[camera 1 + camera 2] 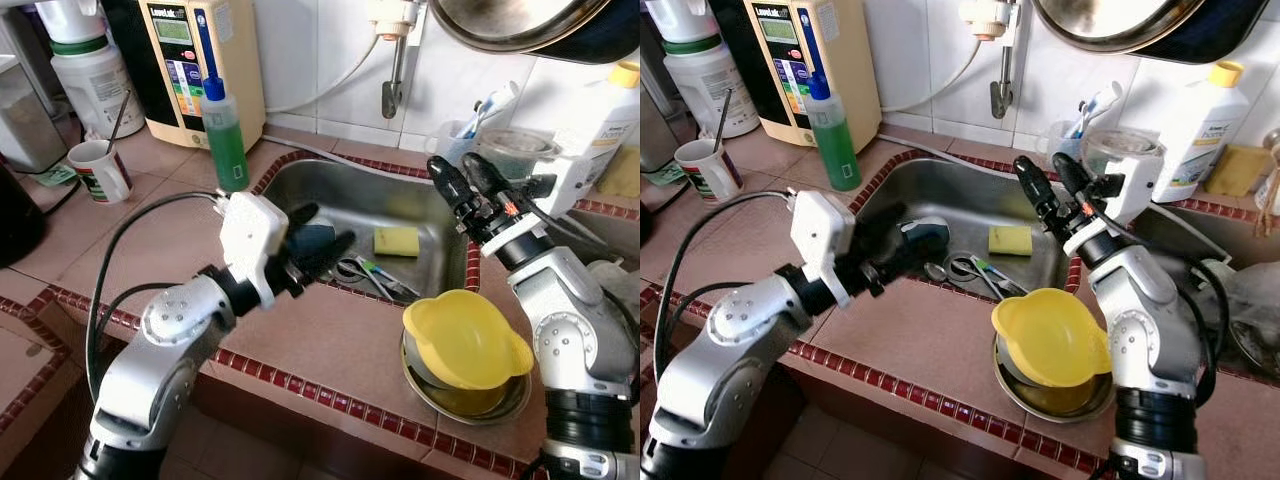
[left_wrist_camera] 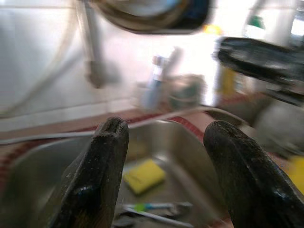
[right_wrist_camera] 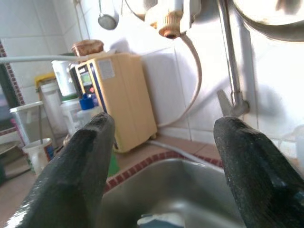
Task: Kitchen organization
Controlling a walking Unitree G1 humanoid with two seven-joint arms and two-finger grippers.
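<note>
My left gripper [image 1: 325,228] hangs open over the near left rim of the steel sink [image 1: 335,185], with nothing between its fingers [image 2: 107,156]. Just beyond it lies a bluish-grey item [image 1: 927,234], partly hidden. A yellow sponge [image 1: 396,241] and several utensils [image 1: 372,273] rest on the sink floor. My right gripper [image 1: 456,168] is raised above the sink's right rim, open and empty, pointing towards the beige appliance [image 3: 121,99]. A yellow bowl [image 1: 465,340] sits tilted in a metal bowl [image 1: 505,402] on the counter in front of the right arm.
A green soap bottle [image 1: 226,135], a mug [image 1: 100,170] with a spoon and a white jug [image 1: 92,75] stand on the tiled counter at the left. The tap [image 1: 397,60] hangs over the sink. A toothbrush cup [image 1: 462,135] and a white bottle [image 1: 600,110] stand at the back right.
</note>
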